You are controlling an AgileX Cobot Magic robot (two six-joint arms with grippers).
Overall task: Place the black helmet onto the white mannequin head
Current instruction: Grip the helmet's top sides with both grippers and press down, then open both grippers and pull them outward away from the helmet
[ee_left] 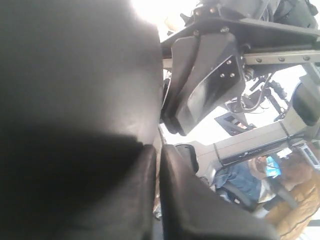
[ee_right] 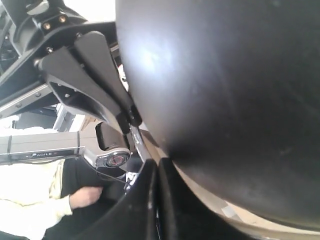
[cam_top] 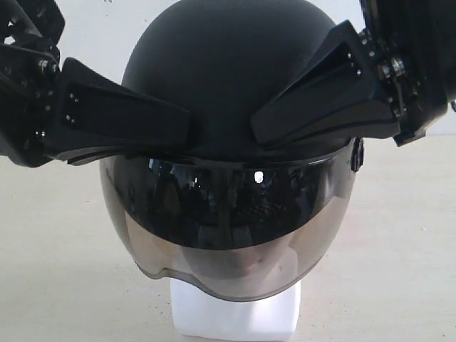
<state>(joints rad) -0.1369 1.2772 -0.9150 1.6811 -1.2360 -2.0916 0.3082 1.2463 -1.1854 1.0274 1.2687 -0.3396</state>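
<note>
Exterior view, black helmet point(cam_top: 228, 64) on white mannequin head point(cam_top: 239, 319), left gripper point(cam_top: 185, 128) and right gripper point(cam_top: 258, 128) closed, empty, against its shell

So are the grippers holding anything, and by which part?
Nothing is clamped. The left gripper and right gripper are both shut, lying against the rounded black helmet above its smoky visor.

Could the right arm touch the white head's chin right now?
Probably not. The right gripper rests on the black helmet, and the visor hangs over the face of the white mannequin head, leaving only its neck bare.
</note>
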